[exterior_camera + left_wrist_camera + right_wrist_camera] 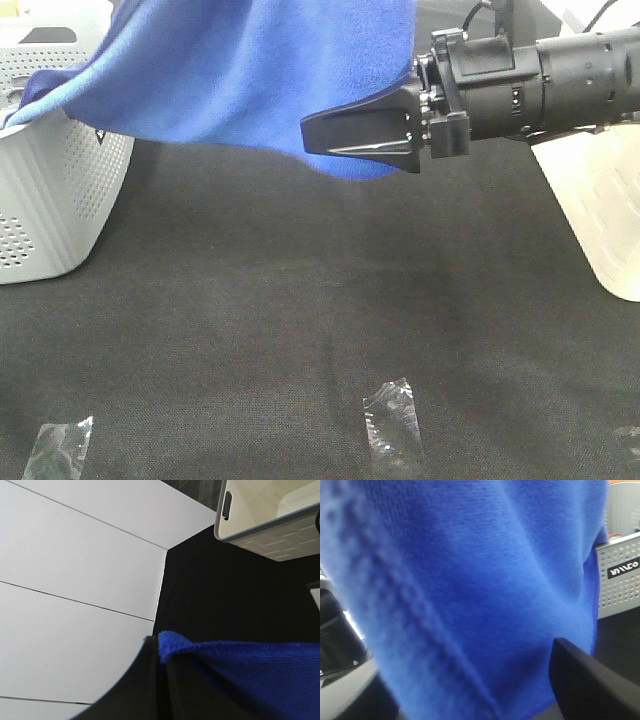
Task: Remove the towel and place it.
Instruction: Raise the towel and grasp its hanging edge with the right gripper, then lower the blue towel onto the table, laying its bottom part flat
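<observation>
The royal-blue towel [250,70] hangs in the air across the top of the exterior view. Its left end trails over the white perforated basket [50,190]. My left gripper [159,645] is out of the exterior view. In its wrist view its black fingers are shut on a stitched corner of the towel [260,680]. My right gripper [305,135] reaches in from the right at the towel's hanging lower edge. In the right wrist view the towel [470,580] fills the picture. One black finger [590,680] stands wide to the side and the other is hidden by cloth.
A second pale basket [600,200] stands at the right edge, also in the left wrist view [270,525]. The perforated basket with a label shows in the right wrist view [620,580]. Pieces of clear tape are stuck on the black tabletop [300,300] near the front.
</observation>
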Robot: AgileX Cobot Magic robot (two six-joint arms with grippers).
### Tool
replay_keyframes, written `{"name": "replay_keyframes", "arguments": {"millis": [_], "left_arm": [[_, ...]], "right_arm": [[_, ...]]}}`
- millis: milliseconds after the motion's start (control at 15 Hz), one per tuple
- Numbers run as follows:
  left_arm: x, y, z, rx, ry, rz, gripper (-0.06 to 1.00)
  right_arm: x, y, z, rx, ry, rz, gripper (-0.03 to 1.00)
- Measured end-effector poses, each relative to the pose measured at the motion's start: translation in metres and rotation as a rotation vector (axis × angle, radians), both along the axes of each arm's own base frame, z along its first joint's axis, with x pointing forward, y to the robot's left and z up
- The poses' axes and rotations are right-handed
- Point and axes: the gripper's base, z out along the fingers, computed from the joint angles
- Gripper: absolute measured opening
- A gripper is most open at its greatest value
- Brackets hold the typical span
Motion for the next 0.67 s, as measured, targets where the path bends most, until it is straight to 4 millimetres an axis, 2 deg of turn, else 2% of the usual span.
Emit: {"name": "replay_keyframes", "arguments": {"millis": [267, 467, 533, 667], "left_arm": [[0.0045, 0.0087, -0.0038, 0.107, -0.019, 0.082, 0.00], [0.0045, 0.0089, -0.0037, 0.111, -0.023, 0.085, 0.00], [0.0046, 0.0090, -0.0036, 0.112, -0.025, 0.086, 0.00], [0.0048, 0.0093, -0.0036, 0.115, -0.027, 0.089, 0.00]], "right_arm": [[-0.0082, -0.0015, 0.0077, -0.022, -0.009, 0.048, 0.76], [-0.0090, -0.0029, 0.0041, -0.070, -0.001, 0.052, 0.75], [-0.0081, -0.0034, 0.0030, -0.083, -0.004, 0.043, 0.72], [-0.0066, -0.0044, 0.0008, -0.110, -0.011, 0.028, 0.58]]}}
